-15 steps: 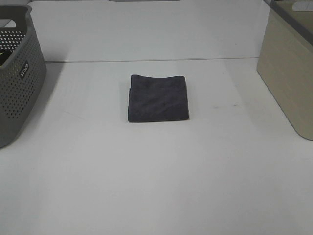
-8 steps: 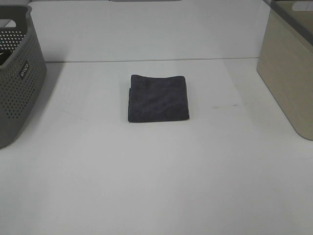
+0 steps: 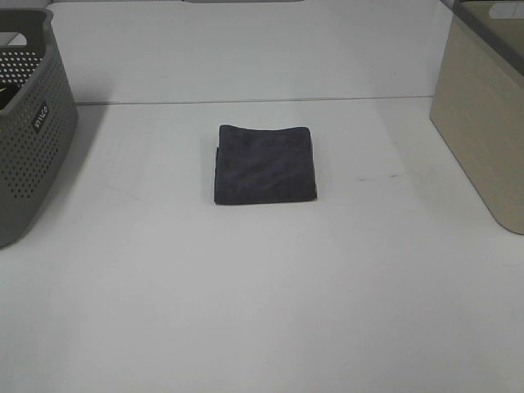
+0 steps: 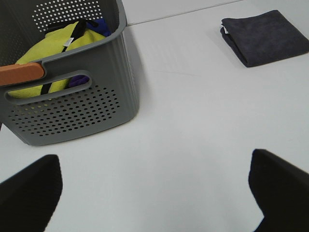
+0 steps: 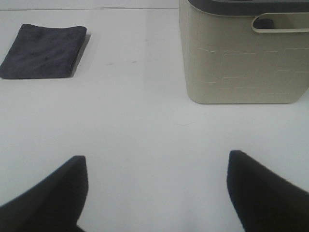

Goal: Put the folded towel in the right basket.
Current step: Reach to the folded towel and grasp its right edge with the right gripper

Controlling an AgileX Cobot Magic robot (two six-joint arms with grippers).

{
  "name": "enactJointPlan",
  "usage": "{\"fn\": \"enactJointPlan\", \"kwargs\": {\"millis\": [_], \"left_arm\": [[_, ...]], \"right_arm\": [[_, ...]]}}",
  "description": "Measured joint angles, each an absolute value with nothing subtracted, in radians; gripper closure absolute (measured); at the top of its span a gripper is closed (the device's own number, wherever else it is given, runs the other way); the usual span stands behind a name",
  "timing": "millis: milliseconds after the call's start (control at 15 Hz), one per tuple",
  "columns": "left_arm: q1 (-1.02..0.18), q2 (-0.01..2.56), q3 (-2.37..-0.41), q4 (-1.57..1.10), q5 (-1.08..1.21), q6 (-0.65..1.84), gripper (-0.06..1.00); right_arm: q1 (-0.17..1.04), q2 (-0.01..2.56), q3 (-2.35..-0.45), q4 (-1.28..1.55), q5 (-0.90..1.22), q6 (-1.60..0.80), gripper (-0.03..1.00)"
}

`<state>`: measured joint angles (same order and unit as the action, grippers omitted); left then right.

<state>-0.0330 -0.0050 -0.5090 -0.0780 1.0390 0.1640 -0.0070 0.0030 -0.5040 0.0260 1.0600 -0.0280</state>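
Observation:
A dark grey folded towel [image 3: 264, 164] lies flat on the white table, mid-table towards the back. It also shows in the left wrist view [image 4: 264, 37] and the right wrist view [image 5: 44, 50]. The beige right basket [image 3: 485, 115] stands at the right edge; the right wrist view shows it upright [image 5: 244, 55]. My left gripper [image 4: 154, 193] is open and empty, far from the towel. My right gripper [image 5: 157, 193] is open and empty, between towel and basket but short of both. Neither gripper shows in the exterior high view.
A grey perforated basket [image 3: 29, 123] stands at the left edge. In the left wrist view it [image 4: 67, 96] holds a yellow-green cloth [image 4: 53, 53] and other fabric. The white table [image 3: 262, 295] stretches around the towel.

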Motion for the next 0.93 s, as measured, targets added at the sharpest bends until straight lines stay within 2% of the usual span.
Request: {"fn": "enactJointPlan", "kwargs": {"millis": [133, 467, 933], "left_arm": [[-0.033, -0.005, -0.509, -0.078, 1.039, 0.164, -0.04], [-0.033, -0.005, -0.509, -0.078, 1.039, 0.164, -0.04], [-0.033, -0.005, -0.509, -0.078, 1.039, 0.164, -0.04]], "right_arm": [[-0.007, 0.087, -0.523, 0.029, 1.023, -0.024, 0.23], [-0.007, 0.499, -0.647, 0.030, 0.800, -0.021, 0.23], [-0.007, 1.068, -0.954, 0.062, 0.769, -0.016, 0.23]]}}
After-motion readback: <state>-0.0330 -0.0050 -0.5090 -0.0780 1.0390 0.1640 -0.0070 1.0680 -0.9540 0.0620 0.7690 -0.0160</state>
